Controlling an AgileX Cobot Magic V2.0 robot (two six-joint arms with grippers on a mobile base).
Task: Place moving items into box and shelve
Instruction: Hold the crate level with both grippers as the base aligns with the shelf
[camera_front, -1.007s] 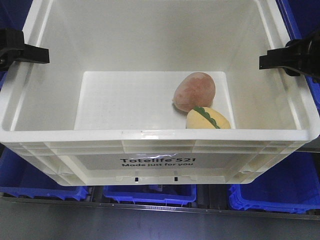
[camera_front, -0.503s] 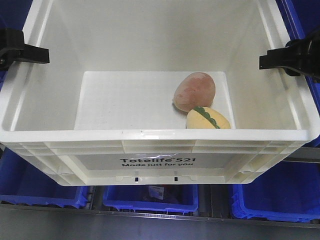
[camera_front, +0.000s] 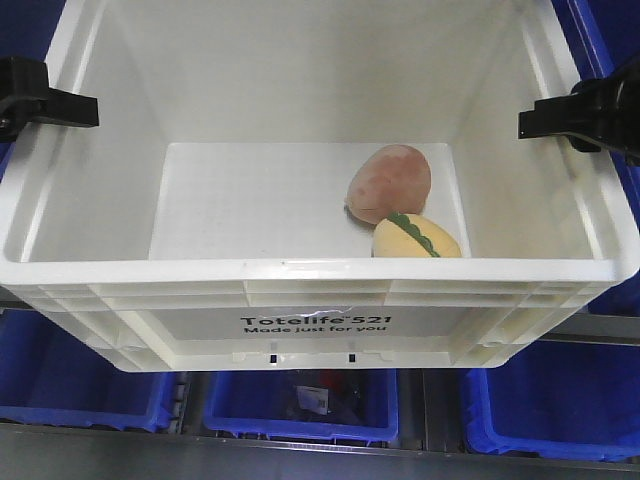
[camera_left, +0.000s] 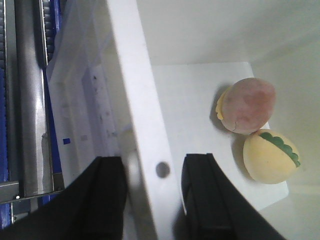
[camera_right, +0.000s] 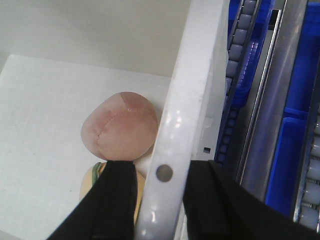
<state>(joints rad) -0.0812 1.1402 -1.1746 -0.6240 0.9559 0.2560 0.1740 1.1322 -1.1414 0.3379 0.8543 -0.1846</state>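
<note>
Shelving with blue plastic bins and metal roller rails forms the backdrop; no table is in view, and the tote looks carried in the air above the bins.

Item 1. White box, large, ribbed rim, printed "Totelife 521 Made just for you". Position: held level between the two arms, in front of the shelf. Reason, as judged: a tote this wide cannot be lifted by one arm, so each side wall is pinched.

Item 2. Left gripper. Jaws straddle the box's left wall, one inside and one outside, clamped on the rim beside a small round hole.

Item 3. Right gripper. Jaws likewise closed on the right wall, one finger on each face, near a matching hole. Opposed grips at about the same height keep the load from tilting.

Item 4. Brownish-pink plush toy, potato-shaped. Lies on the box floor toward the right wall and far side.

Item 5. Pale yellow plush toy, rounded, green leaf strip. Lies touching the pink one, nearer the front wall.

Status, as judged: packing done; shelving in hand. Both toys sit off-centre to the right, so that side likely bears slightly more weight.
</note>
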